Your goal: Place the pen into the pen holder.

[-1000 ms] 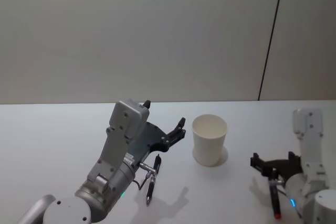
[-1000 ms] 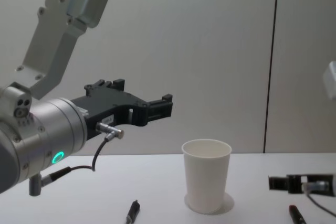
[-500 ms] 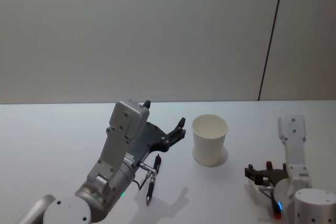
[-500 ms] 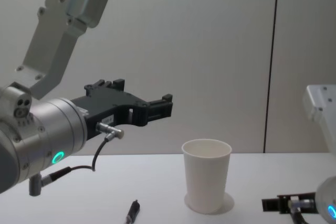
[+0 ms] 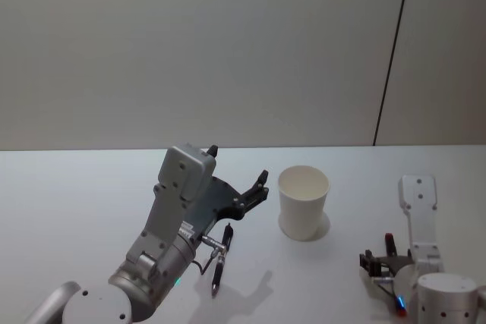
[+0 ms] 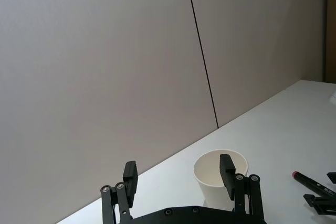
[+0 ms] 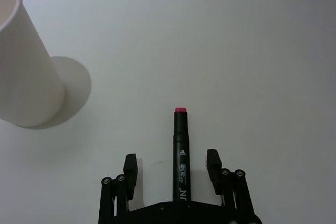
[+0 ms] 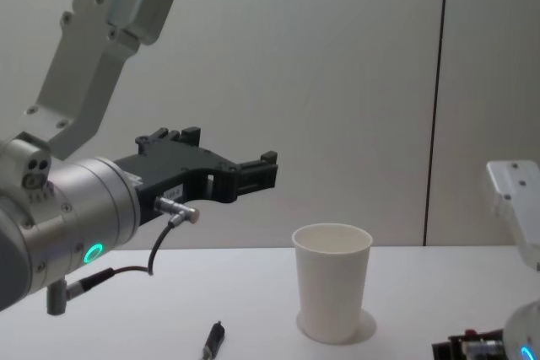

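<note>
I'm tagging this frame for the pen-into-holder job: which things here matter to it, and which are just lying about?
In the job:
pen holder
red-tipped marker, straddled by the open right gripper

Probably just lying about:
black pen, untouched
left gripper, raised, open, idle

Head above, chest low; shared pen holder [image 5: 304, 202]

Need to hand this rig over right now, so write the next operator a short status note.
Left gripper: open, empty, raised above the table, left of the pen holder.
Right gripper: open, low, straddling the red-ended marker, not gripping it.
Black pen lies on the table beneath the left arm.
Done: no pen seen in the holder. Left: close, lift, drop it in.
</note>
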